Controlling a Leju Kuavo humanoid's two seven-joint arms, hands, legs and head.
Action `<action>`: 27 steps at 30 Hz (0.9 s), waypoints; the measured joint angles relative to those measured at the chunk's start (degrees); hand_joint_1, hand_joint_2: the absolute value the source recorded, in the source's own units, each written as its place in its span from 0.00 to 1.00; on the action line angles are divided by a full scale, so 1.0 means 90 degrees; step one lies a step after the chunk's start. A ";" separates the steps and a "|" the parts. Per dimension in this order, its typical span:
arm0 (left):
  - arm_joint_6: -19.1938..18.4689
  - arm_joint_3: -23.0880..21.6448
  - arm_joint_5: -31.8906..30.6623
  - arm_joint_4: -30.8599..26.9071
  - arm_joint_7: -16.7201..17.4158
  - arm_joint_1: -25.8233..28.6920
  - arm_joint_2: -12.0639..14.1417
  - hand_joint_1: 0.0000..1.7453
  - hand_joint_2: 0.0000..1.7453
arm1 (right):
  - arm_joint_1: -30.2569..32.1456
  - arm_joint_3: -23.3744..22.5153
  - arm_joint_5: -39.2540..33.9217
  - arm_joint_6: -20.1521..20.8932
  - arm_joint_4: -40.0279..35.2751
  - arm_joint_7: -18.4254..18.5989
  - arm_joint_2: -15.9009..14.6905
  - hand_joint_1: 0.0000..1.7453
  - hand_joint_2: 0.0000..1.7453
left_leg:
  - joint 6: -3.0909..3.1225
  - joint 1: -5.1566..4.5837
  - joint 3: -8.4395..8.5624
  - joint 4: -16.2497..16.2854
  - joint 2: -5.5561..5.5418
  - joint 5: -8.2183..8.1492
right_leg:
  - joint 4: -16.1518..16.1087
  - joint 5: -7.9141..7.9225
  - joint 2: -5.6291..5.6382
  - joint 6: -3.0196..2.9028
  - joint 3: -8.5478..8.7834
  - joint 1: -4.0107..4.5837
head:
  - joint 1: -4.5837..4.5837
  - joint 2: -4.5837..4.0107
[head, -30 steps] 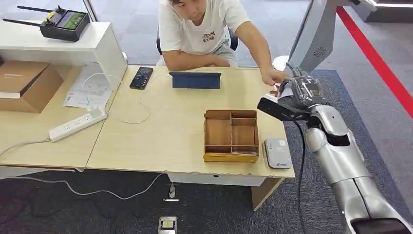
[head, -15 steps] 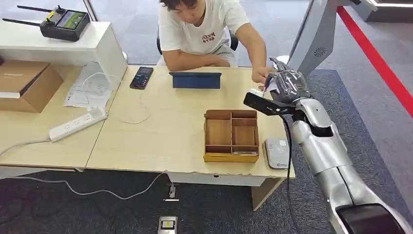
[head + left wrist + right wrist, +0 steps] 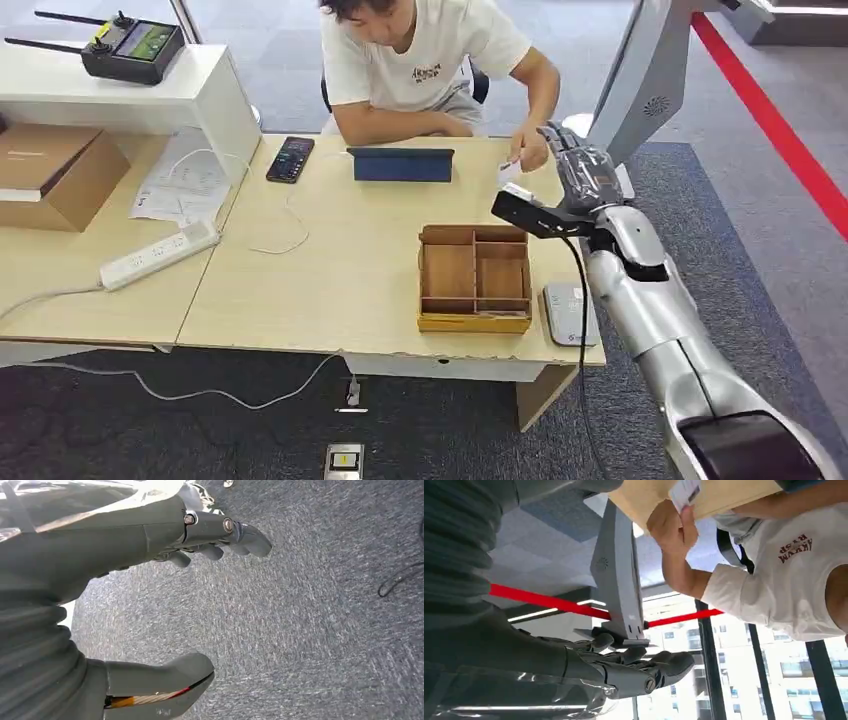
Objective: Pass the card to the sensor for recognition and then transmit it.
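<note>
1. Card (image 3: 510, 171) sits in the person's hand (image 3: 530, 155), pinched at its edge and held above the far right part of the table (image 3: 330, 270); the robot has no hold on it.
2. Nearest the robot, the grey sensor (image 3: 569, 312) lies flat on the table's near right corner, just beside the wooden tray (image 3: 474, 277).
3. Beyond the tray, the right hand (image 3: 583, 172) is raised over the table's right edge, fingers spread and reaching upward, with nothing between them. In the right wrist view this hand (image 3: 624, 672) shows extended fingers (image 3: 669, 662) and the card (image 3: 685, 491) apart from them, beside the person's hand (image 3: 672, 526).
4. The left hand (image 3: 150, 535) hangs over the grey carpet (image 3: 310, 630), thumb and fingers apart, holding nothing.
5. Risk: the card and the right hand are close but not touching, so a handover could miss if the fingers close before the card is set between them; a thin, flat card may also slip out or tilt if it is caught only by a corner.
6. Risk: a weak grip by the person would let the card drop onto the table, away from the sensor, which lies nearer the robot than the card does now.
7. Farthest, a tablet (image 3: 400, 163) and a phone (image 3: 290, 159) lie before the person.
</note>
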 joint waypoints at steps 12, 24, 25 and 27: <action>0.0012 -0.0002 0.0126 0.0000 0.0129 0.0013 -0.0002 0.00 1.00 | 0.0611 -0.0228 -0.3333 0.2217 -0.1058 0.0318 -0.0075 0.00 1.00 | -0.0001 0.0000 0.0002 0.0000 0.0000 0.0000 | 0.0000 -0.0001 0.0000 0.0000 -0.0001 0.0001 | 0.0000 0.0000; 0.0012 -0.0002 0.0206 0.0000 0.0126 0.0030 0.0007 0.00 1.00 | 0.2062 -0.0408 -0.5153 0.3621 -0.3425 0.1380 -0.0792 0.00 1.00 | 0.0000 0.0000 0.0004 0.0000 0.0004 -0.0001 | -0.0002 0.0000 0.0001 0.0000 -0.0003 0.0000 | 0.0000 0.0000; 0.0012 -0.0002 0.0206 0.0002 0.0126 0.0028 0.0010 0.00 1.00 | 0.2154 -0.0428 -0.5294 0.3694 -0.3634 0.1467 -0.0862 0.00 1.00 | -0.0001 0.0000 0.0005 0.0000 0.0004 0.0000 | -0.0002 0.0000 0.0001 0.0000 -0.0003 0.0000 | -0.0002 0.0000; 0.0012 -0.0002 0.0228 0.0002 0.0129 0.0033 0.0015 0.00 1.00 | 0.2361 -0.0486 -0.5566 0.3830 -0.4037 0.1632 -0.1001 0.00 1.00 | -0.0001 0.0000 0.0005 0.0000 0.0002 0.0000 | -0.0002 0.0000 0.0001 0.0000 -0.0003 0.0000 | -0.0002 0.0000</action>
